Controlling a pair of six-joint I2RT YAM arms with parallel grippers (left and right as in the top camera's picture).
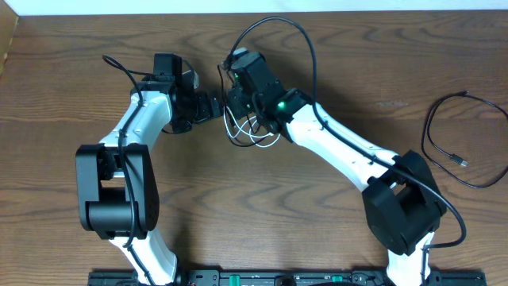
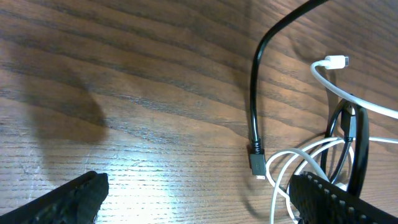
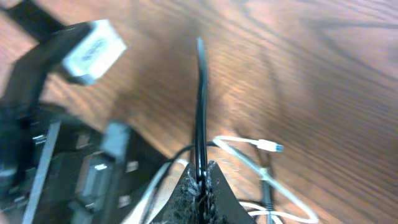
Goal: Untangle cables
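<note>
Right wrist view: the right tool [image 3: 200, 183] is pinched on the black cable [image 3: 200, 106] — presumably so that it can be drawn clear of the white cable [image 3: 242, 144] looped on the table [image 3: 323, 62]. The left tool [image 2: 196, 183] is held spread nearby.

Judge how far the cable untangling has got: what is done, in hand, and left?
Done: one black cord lies apart at the table's right. In hand: the right hand is shut on a black cable; the left hand is open. Left: the white cable loops across black cable between the hands, not yet freed.
</note>
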